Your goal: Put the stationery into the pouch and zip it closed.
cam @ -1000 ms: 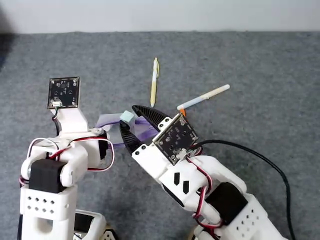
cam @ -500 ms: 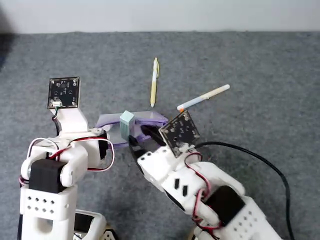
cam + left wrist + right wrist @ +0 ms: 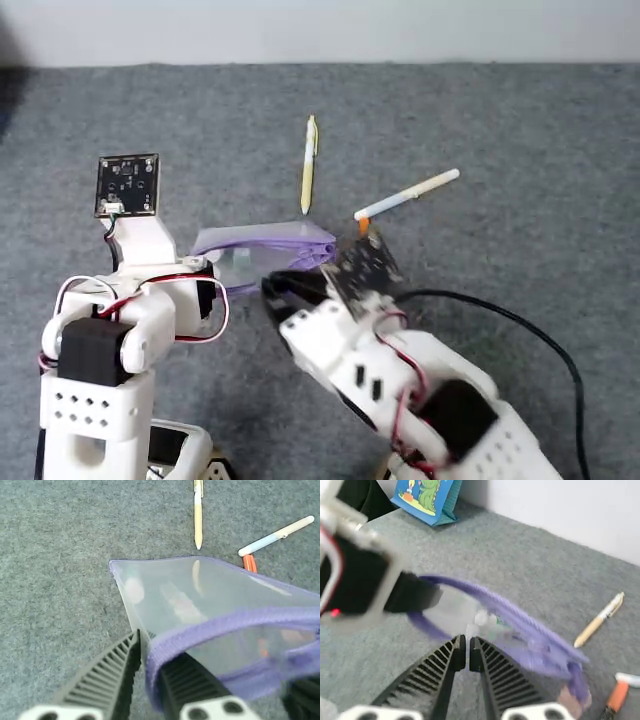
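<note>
The pouch (image 3: 265, 240) sits between the arms, and the left end effector (image 3: 145, 642) pinches its purple rim tightly. The right end effector (image 3: 465, 641) is at the pouch's mouth, nearly closed, seemingly holding nothing. A yellow pen (image 3: 308, 165) and a blue-white pen (image 3: 408, 195) lie beyond on the counter (image 3: 520, 130).

The left arm (image 3: 110, 340) and the right arm (image 3: 400, 375) are built of white moulded shells with black servo blocks, and rows of small round holes are cut in the near segments. A square black circuit board (image 3: 128, 185) is mounted at each wrist. Thin red, white and black wires (image 3: 212, 300) are looped past the joints. A thick black cable (image 3: 520, 320) is led to the right arm. The left gripper (image 3: 142, 637) and the right gripper (image 3: 465, 642) are fitted with black ribbed fingers on white bases.
</note>
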Robot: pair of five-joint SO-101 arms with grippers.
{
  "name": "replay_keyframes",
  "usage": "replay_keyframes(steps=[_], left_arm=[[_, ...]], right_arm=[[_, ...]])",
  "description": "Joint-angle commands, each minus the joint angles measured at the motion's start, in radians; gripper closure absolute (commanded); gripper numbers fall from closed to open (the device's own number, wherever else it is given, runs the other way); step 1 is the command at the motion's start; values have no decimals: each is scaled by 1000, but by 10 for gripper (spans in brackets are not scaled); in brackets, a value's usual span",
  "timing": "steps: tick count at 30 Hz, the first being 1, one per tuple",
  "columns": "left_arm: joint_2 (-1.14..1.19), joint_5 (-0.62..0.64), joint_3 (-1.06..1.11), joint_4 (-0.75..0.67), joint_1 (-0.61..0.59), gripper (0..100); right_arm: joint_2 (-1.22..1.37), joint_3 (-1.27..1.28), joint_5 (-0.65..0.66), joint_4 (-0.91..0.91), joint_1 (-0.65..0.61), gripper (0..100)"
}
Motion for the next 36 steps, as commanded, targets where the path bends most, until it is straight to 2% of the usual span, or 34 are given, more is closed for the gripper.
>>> replay_keyframes(steps=[1, 4, 8, 12, 19, 26, 32, 36], left_arm=[[3, 11, -10, -3, 2, 986], [3, 11, -10, -20, 3, 986], [5, 11, -10, -25, 3, 986], [3, 11, -10, -25, 2, 986], [-2, 11, -10, -23, -2, 986], [-2, 11, -10, -23, 0, 986], [-2, 11, -10, -18, -3, 986], [-2, 11, -10, -18, 2, 986]], right_arm=[[-104, -40, -26, 97, 36, 961], [-79, -118, -77, 142, 117, 961], [77, -262, -110, 182, 277, 961], [311, -445, -133, 219, 394, 962], [820, -769, -135, 423, 527, 962], [1276, -1091, -133, 552, 558, 960], [1578, -1336, -135, 651, 553, 839], [1736, -1465, -130, 690, 558, 838]])
